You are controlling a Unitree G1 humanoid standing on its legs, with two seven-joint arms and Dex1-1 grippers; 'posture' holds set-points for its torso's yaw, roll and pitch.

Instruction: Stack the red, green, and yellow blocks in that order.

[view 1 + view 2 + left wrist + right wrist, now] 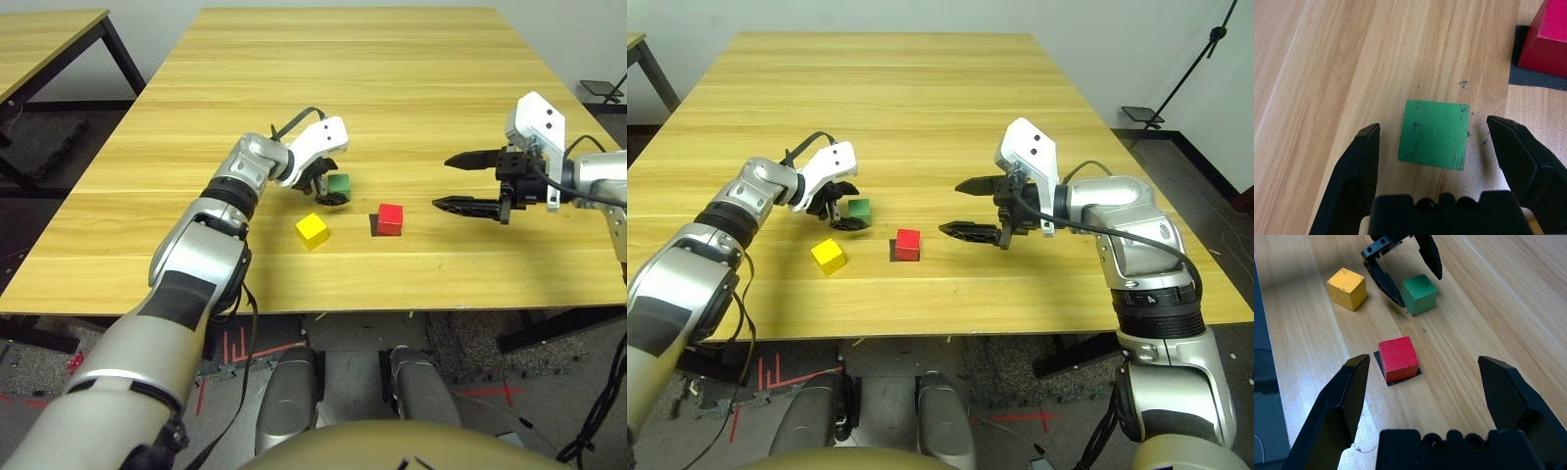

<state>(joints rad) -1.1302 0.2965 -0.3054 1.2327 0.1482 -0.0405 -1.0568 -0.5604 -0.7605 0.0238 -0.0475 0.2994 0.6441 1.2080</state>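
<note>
The green block (1434,133) lies flat on the table between the spread fingers of my left gripper (1433,125), which is open and not touching it. The red block (391,218) rests on a flat black square patch (376,226), a little right of the green one. Nearer the front edge and to the left stands the yellow block (313,230), free of both grippers. My right gripper (443,183) hangs open above the table to the right of the red block, its fingers pointing toward it with nothing between them.
The wooden table (392,88) stretches bare behind the blocks. A second table (49,39) stands off to the far left, and dark mats and a stand base (1141,115) lie on the floor around.
</note>
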